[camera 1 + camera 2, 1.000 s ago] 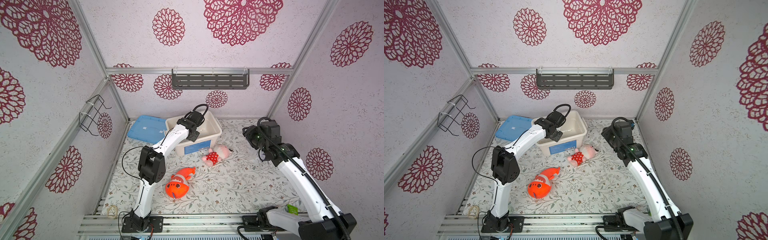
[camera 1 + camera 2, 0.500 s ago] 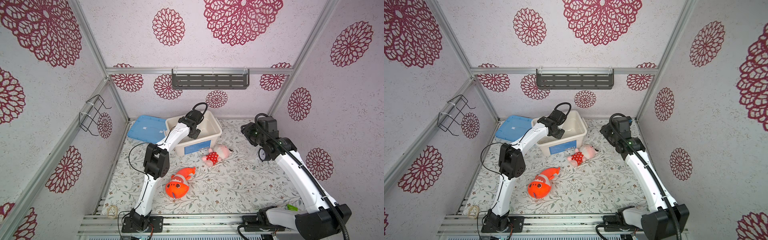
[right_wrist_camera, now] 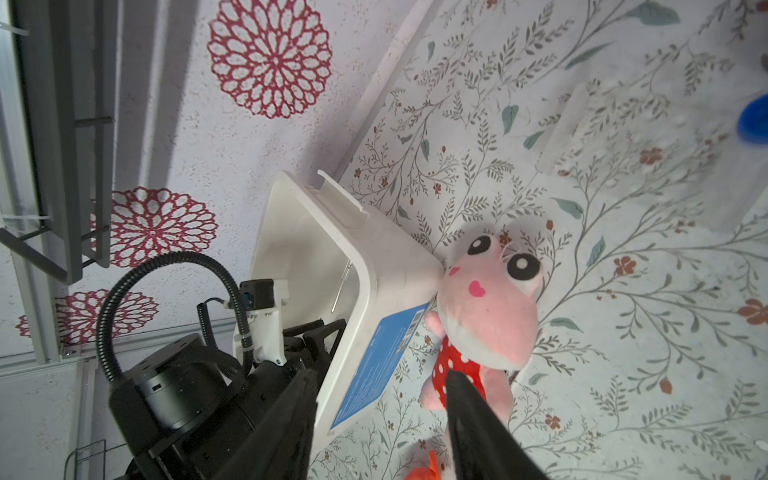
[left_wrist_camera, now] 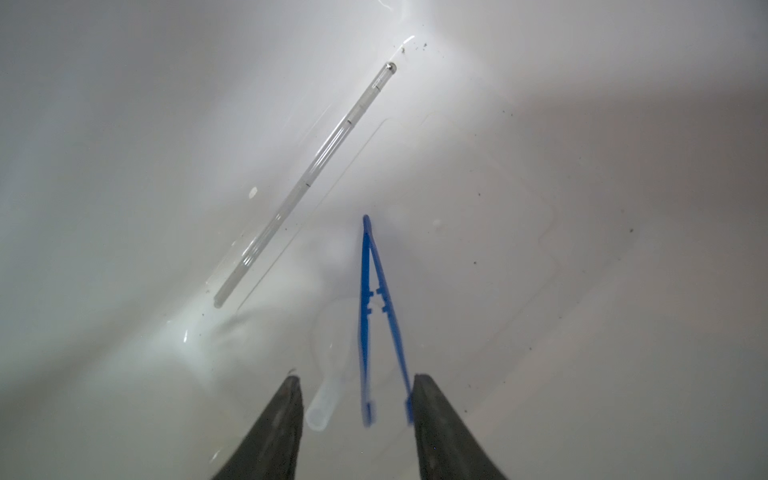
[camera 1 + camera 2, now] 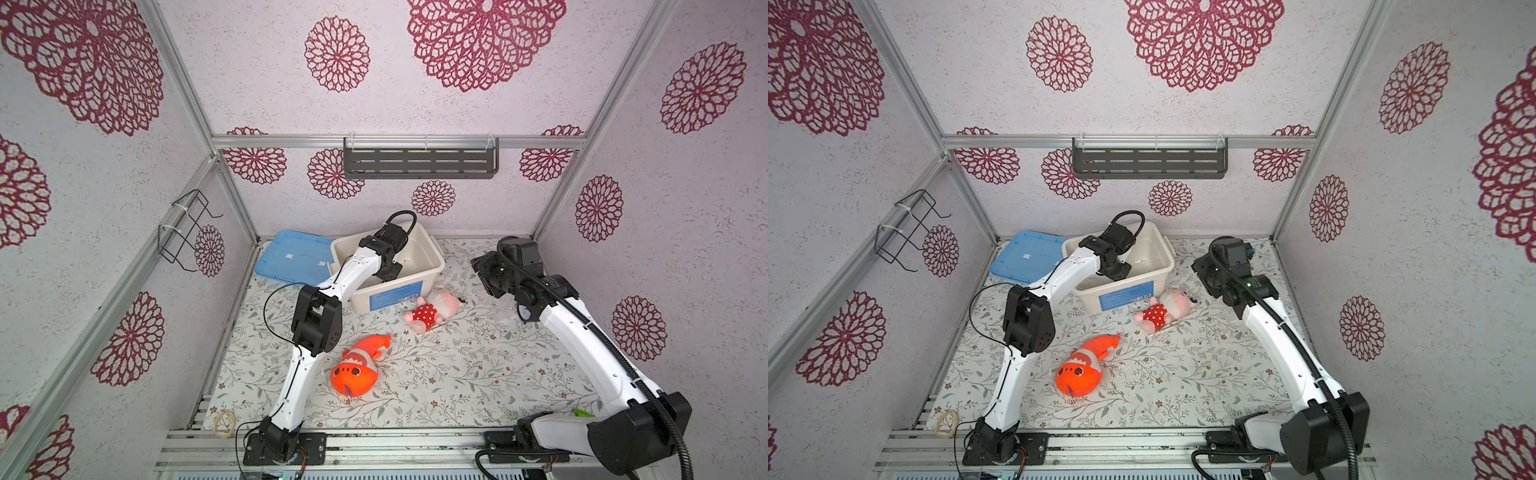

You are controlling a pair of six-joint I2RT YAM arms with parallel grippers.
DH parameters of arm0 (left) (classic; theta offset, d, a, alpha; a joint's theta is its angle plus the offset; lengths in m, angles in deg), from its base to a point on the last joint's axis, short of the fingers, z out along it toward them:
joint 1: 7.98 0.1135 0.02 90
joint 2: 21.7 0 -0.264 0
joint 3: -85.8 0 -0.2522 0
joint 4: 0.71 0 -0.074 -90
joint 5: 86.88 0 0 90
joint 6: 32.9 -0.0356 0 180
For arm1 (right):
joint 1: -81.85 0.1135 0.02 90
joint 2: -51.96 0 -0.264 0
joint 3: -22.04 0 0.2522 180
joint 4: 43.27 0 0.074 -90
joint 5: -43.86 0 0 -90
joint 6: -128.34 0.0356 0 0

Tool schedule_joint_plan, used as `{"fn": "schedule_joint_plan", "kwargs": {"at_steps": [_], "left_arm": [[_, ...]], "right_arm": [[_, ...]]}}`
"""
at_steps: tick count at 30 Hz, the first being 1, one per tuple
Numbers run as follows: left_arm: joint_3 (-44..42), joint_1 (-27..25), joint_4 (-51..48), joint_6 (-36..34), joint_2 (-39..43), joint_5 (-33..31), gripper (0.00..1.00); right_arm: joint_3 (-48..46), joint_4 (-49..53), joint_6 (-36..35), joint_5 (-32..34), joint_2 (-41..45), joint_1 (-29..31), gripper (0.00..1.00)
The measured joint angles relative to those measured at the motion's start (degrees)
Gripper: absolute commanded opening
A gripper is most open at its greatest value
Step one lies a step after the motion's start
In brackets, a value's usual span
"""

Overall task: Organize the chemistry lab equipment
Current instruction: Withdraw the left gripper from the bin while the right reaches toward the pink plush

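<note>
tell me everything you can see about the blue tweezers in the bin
The blue tweezers look like plastic: two thin arms joined at a point at one end and splayed at the other, with small pegs midway. They are inside the white bin, between the fingers of the open left gripper. The splayed ends are blurred, so contact with a finger cannot be told.

Both top views are bright and evenly lit by soft light from above. The orange plush fish and the pink plush doll in a red dotted dress cast only faint, short shadows on the floral desk, and the wide lens splays the aluminium frame posts outward. Inside the white plastic bin the left wrist view is dim and grey with one glare patch. There the dark blue tweezers are smeared at their open ends and the fingers are soft. The right wrist view is crisp mid-scene, its fingers blurred.
</note>
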Motion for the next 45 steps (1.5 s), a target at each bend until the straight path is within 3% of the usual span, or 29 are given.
{"fn": "schedule_joint_plan", "kwargs": {"at_steps": [7,10,20,26,31,37,45], "left_arm": [[7.89,0.00,-7.32,1.73,0.11,-2.01,0.50],[9.64,0.00,-7.85,3.89,4.55,-1.53,0.50],[0.74,0.09,-5.55,9.55,32.00,-1.68,0.52],[-10.49,0.79,-6.01,12.87,39.52,-1.38,0.52],[-24.09,4.57,-6.32,15.56,45.94,2.25,0.48],[-31.47,10.38,-6.80,17.16,53.00,5.31,0.47],[-39.93,12.35,-6.71,18.23,60.74,6.40,0.45]], "right_arm": [[0.35,2.58,4.85,0.33,-3.52,3.74,0.55],[0.35,3.58,7.15,-0.52,-4.50,4.92,0.55],[-7.91,4.83,18.27,-1.53,-5.14,9.51,0.47],[-14.99,5.40,20.85,-1.55,-5.25,10.27,0.44],[-17.22,1.14,22.14,-2.73,-7.82,10.73,0.41],[-21.42,-6.71,25.75,-4.37,-13.07,11.98,0.35],[-19.85,-11.02,25.92,-4.13,-18.16,9.27,0.28]]}}
